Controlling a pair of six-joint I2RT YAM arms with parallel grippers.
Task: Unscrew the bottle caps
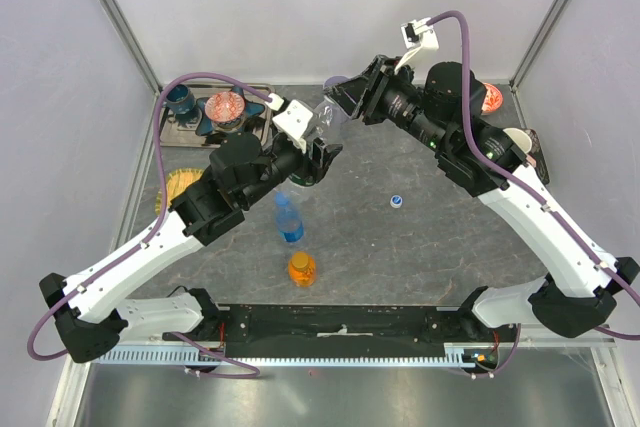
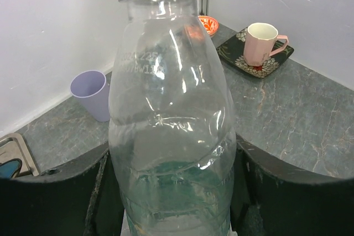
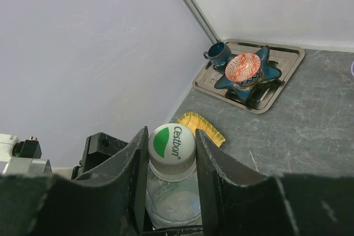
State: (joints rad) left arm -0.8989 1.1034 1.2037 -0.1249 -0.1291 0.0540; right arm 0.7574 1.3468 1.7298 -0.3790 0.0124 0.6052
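Three bottles can be counted from above, on or over the table point(image 1: 450, 247). How far along is the work? — Reader

Taken largest first. The clear bottle point(image 1: 327, 119) appears raised off the table, toward the back and near the middle. Its white-and-green cap point(image 3: 172, 143) sits on the neck, so this bottle is in hand and not yet opened. The blue-label bottle point(image 1: 288, 219) stands upright nearer the front edge. It seems capped, though the top view is too small to be sure. The orange bottle point(image 1: 302, 269), the shortest, stands just in front of it and looks closed. One loose blue cap point(image 1: 397, 201) lies alone on the table to the right, well apart from every bottle. Judged from that, one cap is off and at least two remain. The bottle it belongs to cannot be made out. — Legend

And the fingers? — Reader

The left fingers point(image 2: 55, 192) are clenched on the body of the clear bottle, one on each side and touching it. The right fingers point(image 3: 130, 181) are drawn in against the white-and-green cap from both sides, grasping it, with no gap showing. The next move probably calls for a twist of that cap while the left hold resists. The thin wall may buckle under that hold. — Legend
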